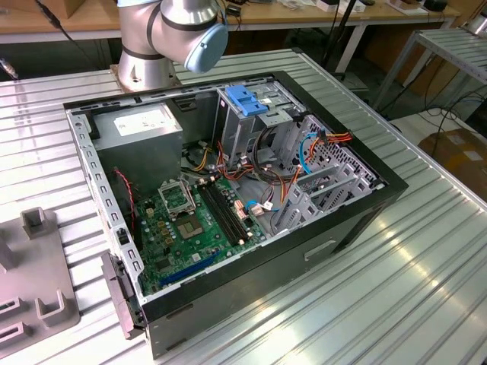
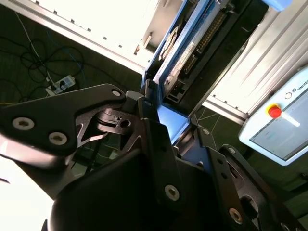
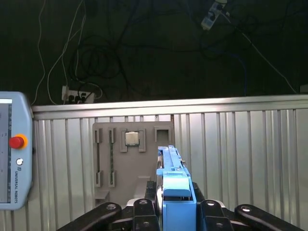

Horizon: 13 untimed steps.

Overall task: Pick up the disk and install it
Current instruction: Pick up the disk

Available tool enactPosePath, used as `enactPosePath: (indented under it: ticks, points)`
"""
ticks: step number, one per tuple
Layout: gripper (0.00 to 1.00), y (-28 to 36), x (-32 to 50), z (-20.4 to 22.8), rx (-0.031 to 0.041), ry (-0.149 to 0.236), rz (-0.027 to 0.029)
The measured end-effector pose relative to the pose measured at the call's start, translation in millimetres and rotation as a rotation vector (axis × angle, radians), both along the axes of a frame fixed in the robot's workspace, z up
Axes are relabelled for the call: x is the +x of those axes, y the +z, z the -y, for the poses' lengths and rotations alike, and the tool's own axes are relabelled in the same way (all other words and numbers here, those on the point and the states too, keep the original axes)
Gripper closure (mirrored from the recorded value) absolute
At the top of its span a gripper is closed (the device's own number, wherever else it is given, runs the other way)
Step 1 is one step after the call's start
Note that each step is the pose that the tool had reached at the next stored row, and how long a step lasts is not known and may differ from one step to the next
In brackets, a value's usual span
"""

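Observation:
The disk (image 3: 175, 185) sits edge-on between my gripper's (image 3: 175, 211) black fingers, its light-blue bracket facing the first wrist view. In the second wrist view the disk (image 2: 185, 53) runs away from the gripper (image 2: 166, 122), showing its blue edge and a dark connector side. The gripper is shut on the disk and holds it in the air above the ribbed metal table (image 3: 240, 144). In the exterior view, the open computer case (image 1: 358, 220) lies on its side, with a silver drive cage (image 1: 247, 103) carrying a blue tab at its far end.
A grey fixture tray (image 3: 132, 159) holding a processor lies on the table below the disk; the same kind of tray (image 1: 30, 281) is at the exterior view's left. A teach pendant (image 3: 14, 154) with a red button hangs nearby. Inside the case are a power-supply box (image 1: 144, 125), a motherboard (image 1: 190, 220) and loose cables (image 1: 304, 152).

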<state>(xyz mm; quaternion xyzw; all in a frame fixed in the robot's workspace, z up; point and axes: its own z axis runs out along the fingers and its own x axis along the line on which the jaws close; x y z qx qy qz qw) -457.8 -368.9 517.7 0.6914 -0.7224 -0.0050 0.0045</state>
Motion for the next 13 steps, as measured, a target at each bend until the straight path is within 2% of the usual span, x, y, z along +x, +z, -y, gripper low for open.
enactPosePath:
  ticks: [13]
  points:
    - [0.63, 0.0, 25.9, 0.0, 0.0, 0.0, 0.0]
